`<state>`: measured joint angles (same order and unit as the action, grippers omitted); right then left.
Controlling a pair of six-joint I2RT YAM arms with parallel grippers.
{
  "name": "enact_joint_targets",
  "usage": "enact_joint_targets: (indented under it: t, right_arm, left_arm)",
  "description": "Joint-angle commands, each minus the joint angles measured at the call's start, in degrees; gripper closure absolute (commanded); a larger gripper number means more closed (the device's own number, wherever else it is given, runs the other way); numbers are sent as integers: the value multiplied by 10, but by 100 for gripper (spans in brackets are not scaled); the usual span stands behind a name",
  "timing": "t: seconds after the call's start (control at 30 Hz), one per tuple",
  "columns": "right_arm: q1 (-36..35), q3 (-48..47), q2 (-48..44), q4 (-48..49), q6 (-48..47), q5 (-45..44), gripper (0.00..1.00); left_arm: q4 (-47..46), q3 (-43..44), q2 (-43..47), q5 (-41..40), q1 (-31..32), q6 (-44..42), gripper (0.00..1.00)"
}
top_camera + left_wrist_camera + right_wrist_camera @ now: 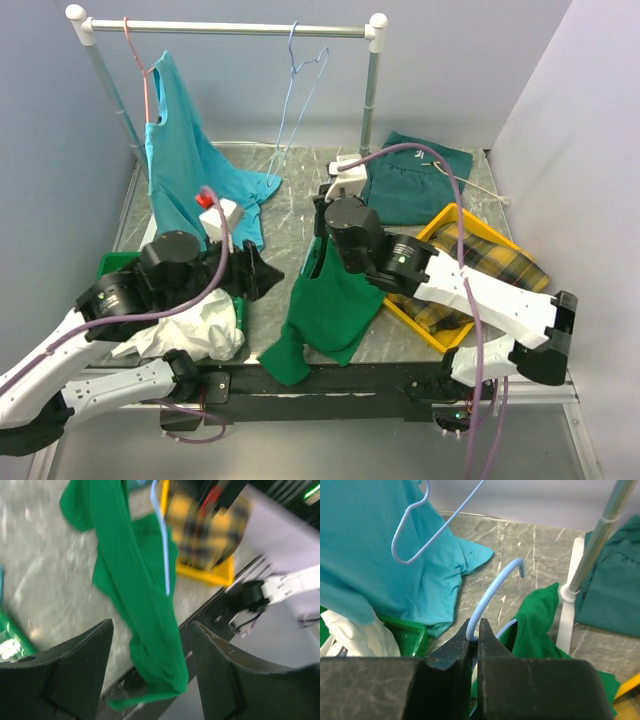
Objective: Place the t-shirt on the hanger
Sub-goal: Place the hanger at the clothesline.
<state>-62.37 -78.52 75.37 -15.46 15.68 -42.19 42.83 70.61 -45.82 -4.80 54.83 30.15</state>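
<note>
The green t-shirt (325, 310) hangs from a light-blue wire hanger (495, 587) and trails down to the table's front edge. My right gripper (476, 630) is shut on the hanger's neck just below the hook and holds it above the table centre (325, 235). The shirt's shoulder (540, 615) sits on the wire to the right of the jaws. In the left wrist view the shirt (135, 580) hangs as a long fold with the hanger wire (164, 545) running down it. My left gripper (150, 625) is open and empty, its jaws to the left of the shirt without touching it (262, 272).
A clothes rail (230, 28) stands at the back with a turquoise shirt (185, 160) on a pink hanger and a spare light-blue hanger (295, 90). A yellow tray (455, 215) with plaid cloth is at right, a dark teal garment (415, 180) behind it. A green bin (110, 262) and white cloth (200, 325) are at left.
</note>
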Motion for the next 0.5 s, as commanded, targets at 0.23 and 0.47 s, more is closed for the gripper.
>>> enact_joint_targets:
  t: [0.23,0.47]
  right_arm:
    - [1,-31,42,79,36,-25,100]
    - [5,-55,81,79,28,-19,100]
  left_arm:
    - [-6,-104,21,-39,20,74,37]
    - [-23,-112,22,-62,35,77,35]
